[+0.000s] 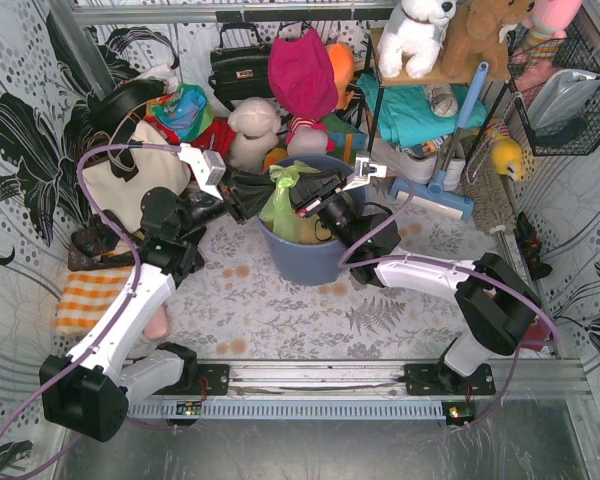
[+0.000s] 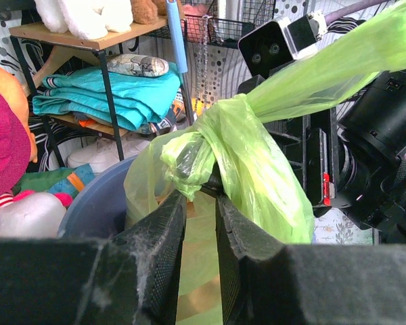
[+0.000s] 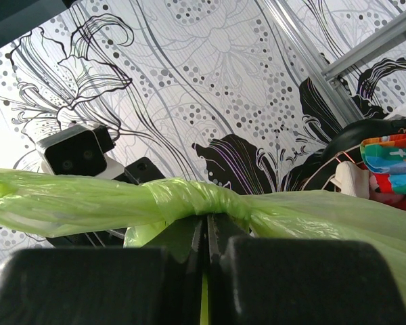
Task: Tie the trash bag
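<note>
The light-green trash bag (image 1: pixel 283 203) sits in the blue-grey bin (image 1: pixel 310 262) at the table's middle. Its top is gathered and wound into a knot (image 3: pixel 196 196), with twisted film stretching to both sides. In the left wrist view the bag (image 2: pixel 257 162) bulges above the bin (image 2: pixel 95 210), and tan paper shows through the film low down. My left gripper (image 1: pixel 242 196) is at the bag's left side, and its tips (image 2: pixel 201 193) pinch bunched film at the knot. My right gripper (image 1: pixel 315 190) is over the bin, shut (image 3: pixel 206 220) on a thin strip of film just under the knot.
Soft toys, handbags and a red cloth (image 1: pixel 302 70) crowd the back. A shelf with teal cloth (image 1: pixel 420 110) and a blue mop (image 1: pixel 445 180) stand at back right. An orange checked cloth (image 1: pixel 88 295) lies at left. A wire basket (image 1: pixel 570 90) hangs at right.
</note>
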Robot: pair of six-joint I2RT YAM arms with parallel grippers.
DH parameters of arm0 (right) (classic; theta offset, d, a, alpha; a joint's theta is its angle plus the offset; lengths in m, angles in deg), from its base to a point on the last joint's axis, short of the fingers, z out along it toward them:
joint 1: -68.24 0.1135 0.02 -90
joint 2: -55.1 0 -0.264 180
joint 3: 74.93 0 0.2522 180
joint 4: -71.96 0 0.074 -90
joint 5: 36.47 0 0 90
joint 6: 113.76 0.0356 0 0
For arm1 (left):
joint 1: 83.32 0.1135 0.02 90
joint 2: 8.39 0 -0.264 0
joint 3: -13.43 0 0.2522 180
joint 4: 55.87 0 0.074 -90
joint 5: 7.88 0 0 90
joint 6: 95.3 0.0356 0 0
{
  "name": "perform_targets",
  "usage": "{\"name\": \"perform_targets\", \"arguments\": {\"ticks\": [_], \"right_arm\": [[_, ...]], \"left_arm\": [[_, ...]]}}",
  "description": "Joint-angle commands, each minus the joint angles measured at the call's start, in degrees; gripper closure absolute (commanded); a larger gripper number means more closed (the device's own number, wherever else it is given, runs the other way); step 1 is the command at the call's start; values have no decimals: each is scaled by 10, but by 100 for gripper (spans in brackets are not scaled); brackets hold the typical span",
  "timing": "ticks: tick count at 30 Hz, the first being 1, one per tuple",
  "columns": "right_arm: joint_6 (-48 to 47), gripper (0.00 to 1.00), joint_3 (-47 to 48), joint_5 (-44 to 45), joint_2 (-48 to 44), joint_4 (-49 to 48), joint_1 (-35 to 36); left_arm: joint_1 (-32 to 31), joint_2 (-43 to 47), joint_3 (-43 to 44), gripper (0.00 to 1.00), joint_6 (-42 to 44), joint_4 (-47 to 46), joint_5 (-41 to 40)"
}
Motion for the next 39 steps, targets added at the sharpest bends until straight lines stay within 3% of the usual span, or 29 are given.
{"name": "perform_targets", "arguments": {"ticks": [1,11,15,19,27,35,39], "right_arm": [[1,100,-3,-12,-16,-22,3],[0,100,-7,-12,-18,-22,3],[0,100,-8,-13,-19,-22,3],[-2,100,-8,-13,-19,-21,3],[-2,100,-8,-13,-19,-20,3],[-2,100,-8,-15,-19,-16,3],[-2,100,-10,-13,-23,-11,3]], "left_arm": [[1,19,24,68,9,-30,-5],[2,16,28,76,9,-28,0],[1,19,32,64,13,-13,-13],[2,23,28,63,15,-13,-24],[6,26,35,71,26,2,-23],[8,17,39,99,22,4,-22],[8,18,42,100,24,11,-63]]}}
